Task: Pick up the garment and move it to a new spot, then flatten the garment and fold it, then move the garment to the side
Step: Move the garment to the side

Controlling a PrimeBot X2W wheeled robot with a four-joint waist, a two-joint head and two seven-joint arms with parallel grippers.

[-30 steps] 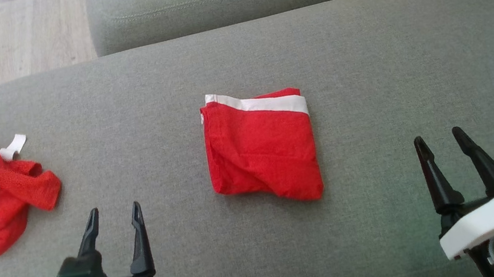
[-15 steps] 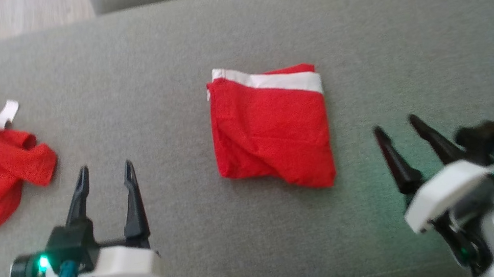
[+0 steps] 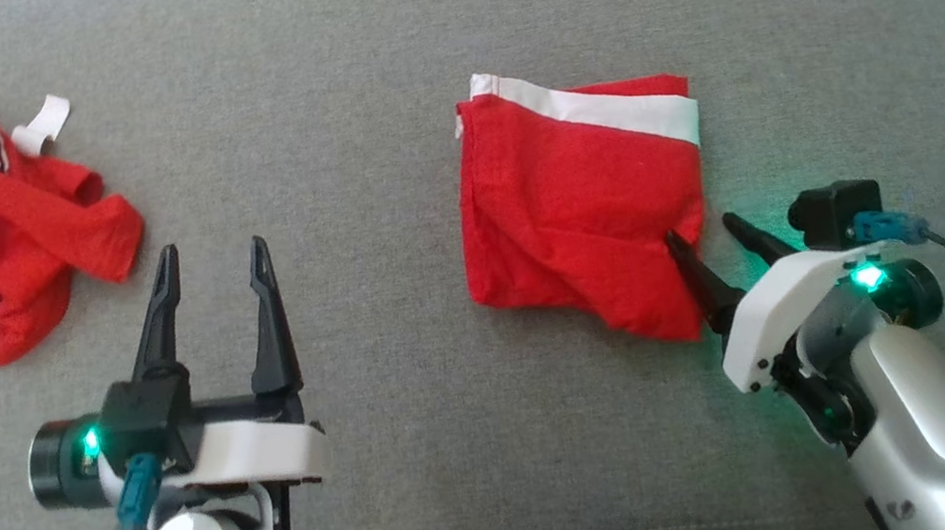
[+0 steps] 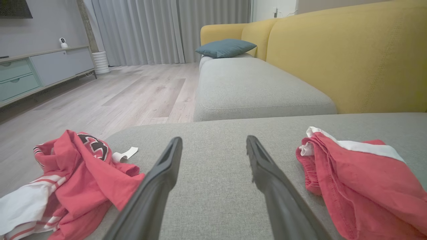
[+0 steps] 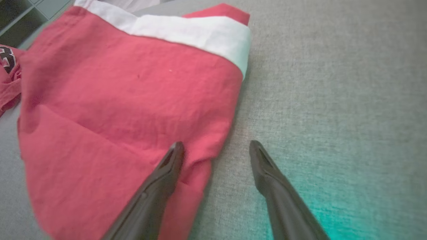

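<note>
I have the folded red garment in the middle of the grey sofa cushion, a rough square of soft, faintly creased cotton with a white band along its far edge. My right gripper is spread open at the garment's near right edge, one tapered dark finger over the red cloth and the other over bare cushion; I cannot tell whether either touches. My left gripper is open too, holding nothing, over the coarse woven upholstery. Beyond it, at the cushion's left end, a crumpled red and white mesh jersey lies in a loose heap.
</note>
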